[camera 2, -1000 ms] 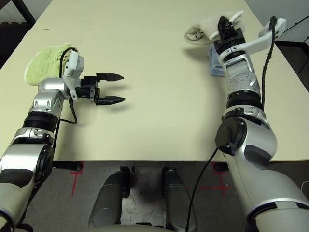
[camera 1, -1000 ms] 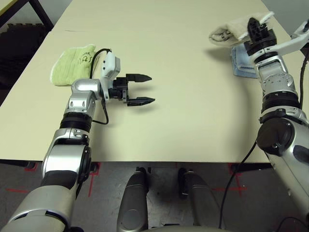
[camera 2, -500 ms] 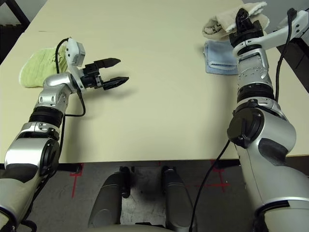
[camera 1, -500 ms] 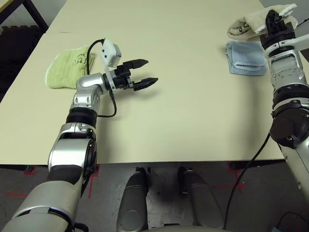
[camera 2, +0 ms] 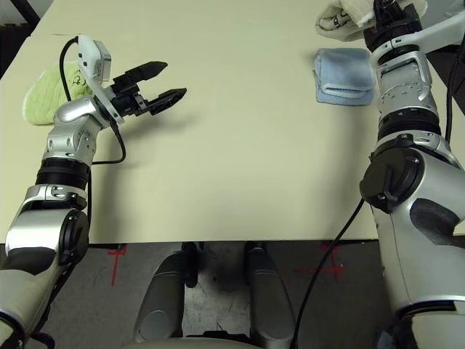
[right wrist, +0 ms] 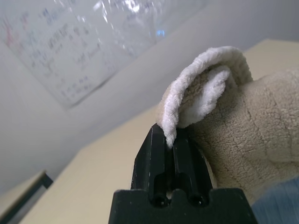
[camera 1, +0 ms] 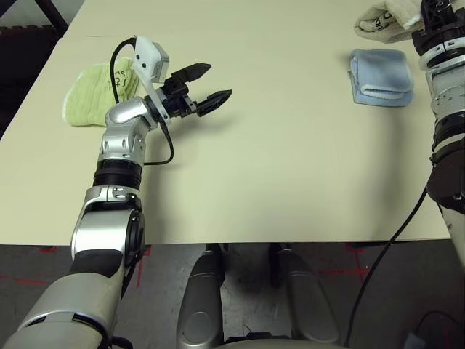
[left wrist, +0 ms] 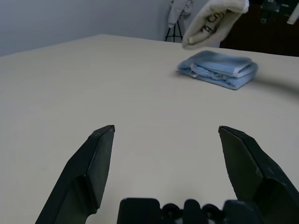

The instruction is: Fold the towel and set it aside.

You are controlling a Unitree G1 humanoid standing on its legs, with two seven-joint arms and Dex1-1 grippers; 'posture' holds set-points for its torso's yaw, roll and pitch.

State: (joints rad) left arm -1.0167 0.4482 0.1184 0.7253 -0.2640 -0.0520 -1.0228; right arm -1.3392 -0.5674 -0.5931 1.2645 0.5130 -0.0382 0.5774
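At the far right corner of the pale beige worktop [camera 1: 290, 167], the folded beige terry-cloth towel with white stitched edging [camera 1: 381, 20] was held clear of the surface, clamped in the right hand [right wrist: 176, 140]. In the right wrist view the two black fingers [right wrist: 156, 154] of that hand were seen pressed tight together on a rolled edge of the towel, with the rest of the fabric bunched beside them. A small printed label was visible on the hanging end of the towel in the left wrist view. Just beneath and slightly nearer than the raised towel, a folded light blue cloth [camera 1: 381, 76] was lying flat on the worktop, apart from the towel.

On the left side, the left hand [camera 1: 205, 85] was held above the worktop with its fingers spread wide and nothing between them, pointed across towards the right. Behind that arm, near the left edge of the worktop, a folded lime-green cloth [camera 1: 91, 98] was lying flat, with a black cable crossing in front of it. The middle of the worktop was bare between the two arms.
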